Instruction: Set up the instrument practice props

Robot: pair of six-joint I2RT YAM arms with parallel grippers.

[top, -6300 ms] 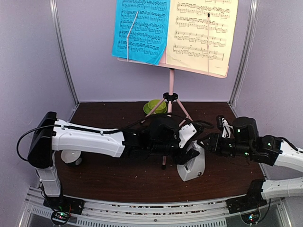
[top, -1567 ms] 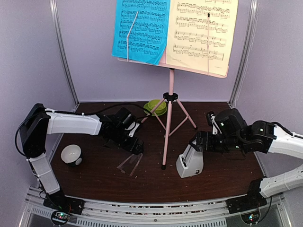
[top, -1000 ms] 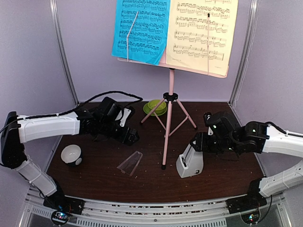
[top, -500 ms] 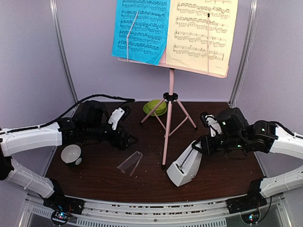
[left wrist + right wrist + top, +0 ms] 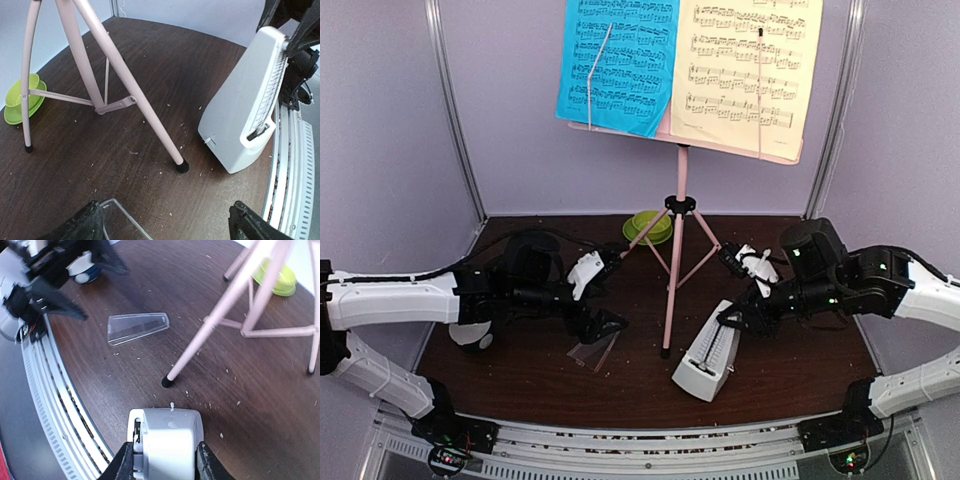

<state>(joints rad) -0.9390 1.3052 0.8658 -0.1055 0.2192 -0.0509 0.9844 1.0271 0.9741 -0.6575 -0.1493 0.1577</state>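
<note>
Metronome (image 5: 705, 358) tilts in right jaws near table (image 5: 520, 390) edge; left jaws wide.

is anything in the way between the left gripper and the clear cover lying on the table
Nothing visible. The clear cover lies on bare table just under the open left gripper; the pink stand's foot sits beyond it.

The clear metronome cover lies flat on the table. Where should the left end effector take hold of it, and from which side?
Probably from above, across the two long tapering edges of the clear cover, near its middle. It lies flat on the table, and the open left end effector hangs just over it.
</note>
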